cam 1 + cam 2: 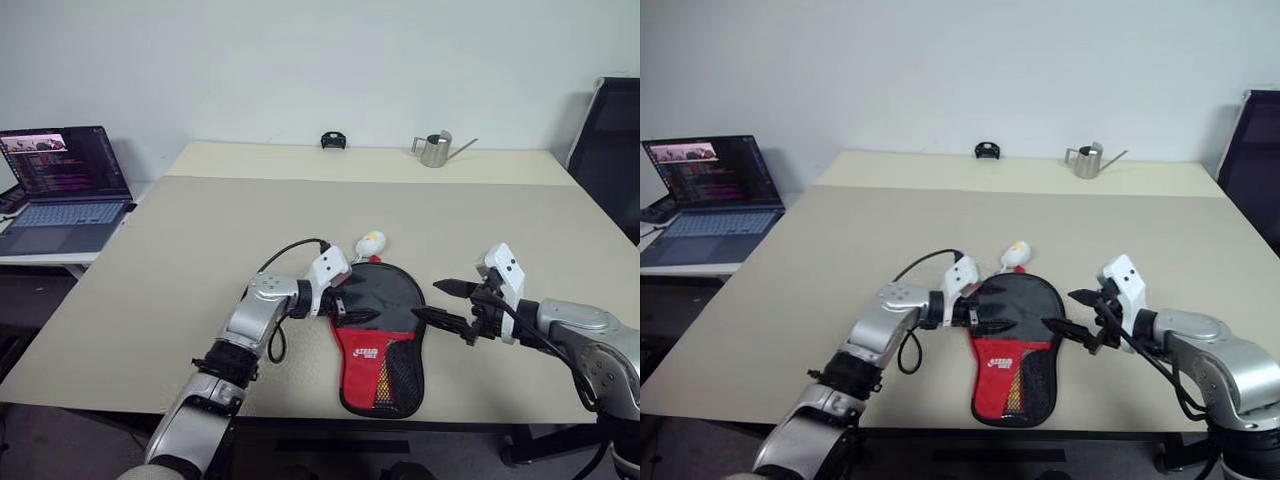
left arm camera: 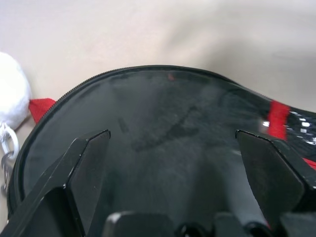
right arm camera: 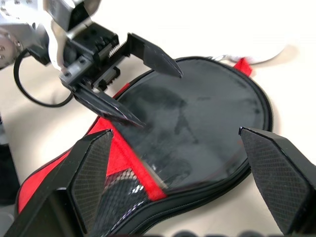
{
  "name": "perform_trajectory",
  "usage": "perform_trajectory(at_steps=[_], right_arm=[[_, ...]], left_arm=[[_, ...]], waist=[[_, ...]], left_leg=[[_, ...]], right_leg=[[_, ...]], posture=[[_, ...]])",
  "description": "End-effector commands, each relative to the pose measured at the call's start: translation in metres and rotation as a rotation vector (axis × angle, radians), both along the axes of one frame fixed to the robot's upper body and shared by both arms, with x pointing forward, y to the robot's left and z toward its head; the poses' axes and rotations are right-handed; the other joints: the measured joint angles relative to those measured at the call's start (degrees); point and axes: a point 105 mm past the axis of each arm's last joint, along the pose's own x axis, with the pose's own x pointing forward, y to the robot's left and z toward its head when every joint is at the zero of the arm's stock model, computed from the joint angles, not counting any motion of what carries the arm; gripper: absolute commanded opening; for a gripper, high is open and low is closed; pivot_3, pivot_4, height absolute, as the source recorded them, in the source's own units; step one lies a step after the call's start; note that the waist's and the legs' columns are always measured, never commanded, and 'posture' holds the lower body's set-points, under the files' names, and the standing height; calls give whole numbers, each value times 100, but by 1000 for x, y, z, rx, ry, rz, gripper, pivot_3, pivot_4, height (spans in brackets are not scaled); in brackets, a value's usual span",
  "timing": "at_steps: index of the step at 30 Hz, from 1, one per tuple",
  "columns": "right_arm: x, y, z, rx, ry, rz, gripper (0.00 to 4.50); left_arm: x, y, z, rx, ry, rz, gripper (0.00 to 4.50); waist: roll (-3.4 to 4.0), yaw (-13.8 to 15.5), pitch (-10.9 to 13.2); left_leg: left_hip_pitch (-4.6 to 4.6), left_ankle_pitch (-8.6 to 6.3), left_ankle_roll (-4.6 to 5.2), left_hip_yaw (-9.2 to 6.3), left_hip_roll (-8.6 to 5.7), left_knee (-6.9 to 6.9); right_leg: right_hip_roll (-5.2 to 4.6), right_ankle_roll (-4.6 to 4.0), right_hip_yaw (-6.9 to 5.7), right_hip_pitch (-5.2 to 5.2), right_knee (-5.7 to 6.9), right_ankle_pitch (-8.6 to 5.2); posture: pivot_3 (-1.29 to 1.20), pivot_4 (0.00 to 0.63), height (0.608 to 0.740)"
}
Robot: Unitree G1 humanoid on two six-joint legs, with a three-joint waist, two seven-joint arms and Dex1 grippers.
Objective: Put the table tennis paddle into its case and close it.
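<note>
Lying flat between your two spread, empty grippers, left point(image 1: 992, 310) and right point(image 1: 1072, 315), the soft, light case point(image 1: 1020, 335) likely flexes, so pinch its zipped rim, not the slick black panel.

Case point(image 1: 380, 335), black w/ red panel, white logo & mesh pocket at narrow near end, lies flat near surface's front edge, round end far; paddle not discernible.
</note>
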Motion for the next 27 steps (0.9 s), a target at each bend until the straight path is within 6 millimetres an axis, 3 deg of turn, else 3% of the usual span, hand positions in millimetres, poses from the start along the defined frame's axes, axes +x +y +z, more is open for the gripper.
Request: perform_trajectory(at_steps=[1, 7, 12, 18, 21, 27], right_arm=[[11, -2, 24, 20, -87, -27, 4500], [43, 7, 49, 94, -119, -67, 4500], [83, 27, 59, 172, -106, -103, 4500], [131, 59, 42, 179, -64, -136, 4500], [153, 64, 32, 175, -50, -206, 4500], [178, 68, 19, 137, -93, -321, 4500]], left_arm=[[1, -7, -2, 12, -19, -17, 4423], [-6, -10, -20, 20, 25, -29, 4423], [-12, -12, -26, 14, 37, -33, 4423], [-17, -13, -27, 9, 45, -30, 4423], [-19, -13, -26, 7, 46, -26, 4423], [-22, -13, -26, 4, 45, -5, 4423]], waist=[[2, -3, 1], [7, -1, 4], [10, 4, 3], [16, -23, 1], [18, -29, 2], [23, -87, 5]], left_leg=[[0, 0, 0, 0, 0, 0], [0, 1, 0, -10, 0, 0], [0, 1, -1, -15, 0, 1], [2, 2, -2, -14, 0, 0], [1, 3, -3, -13, -3, 0], [-1, 5, -7, -13, -4, -1]], right_leg=[[0, 0, 0, 0, 0, 0], [-1, -2, -10, 1, 1, -1], [-2, -6, -14, 2, 2, -2], [-2, -11, -16, 0, 6, -5], [-4, -11, -17, -2, 7, -5], [-7, -13, -16, -4, 5, -6]], posture=[[0, 150, 740], [0, 150, 740], [0, 150, 740], [0, 150, 740], [0, 150, 740], [0, 150, 740]])
